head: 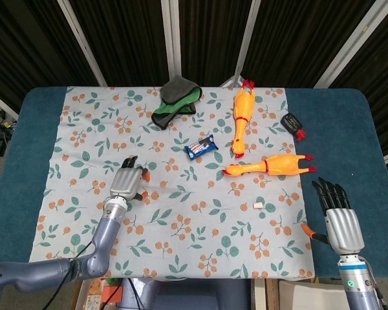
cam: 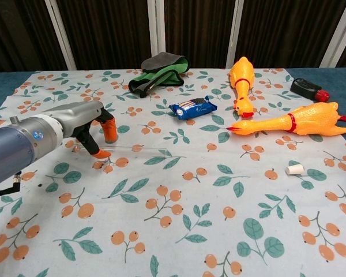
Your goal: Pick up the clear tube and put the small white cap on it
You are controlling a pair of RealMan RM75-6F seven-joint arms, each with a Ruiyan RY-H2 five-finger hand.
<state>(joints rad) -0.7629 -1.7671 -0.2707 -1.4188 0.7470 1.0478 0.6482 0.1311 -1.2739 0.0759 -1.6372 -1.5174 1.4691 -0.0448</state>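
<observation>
The clear tube (cam: 132, 151) lies flat on the flowered cloth, left of centre, and shows only faintly in the head view (head: 160, 188). My left hand (cam: 91, 129) (head: 129, 180) is low over the tube's left end, fingers apart. One orange fingertip (cam: 101, 153) is down at the tube and another is raised behind it. Nothing is gripped. The small white cap (cam: 294, 169) (head: 258, 206) lies on its side at the right, far from the tube. My right hand (head: 336, 216) hovers at the table's near right edge, fingers straight and spread, holding nothing.
Two yellow rubber chickens (cam: 241, 78) (cam: 300, 120) lie at the back right, near a blue snack packet (cam: 192, 107). A green and grey cloth bundle (cam: 158, 72) sits at the back. A small black and red object (cam: 307, 89) rests on the blue table (head: 336, 129).
</observation>
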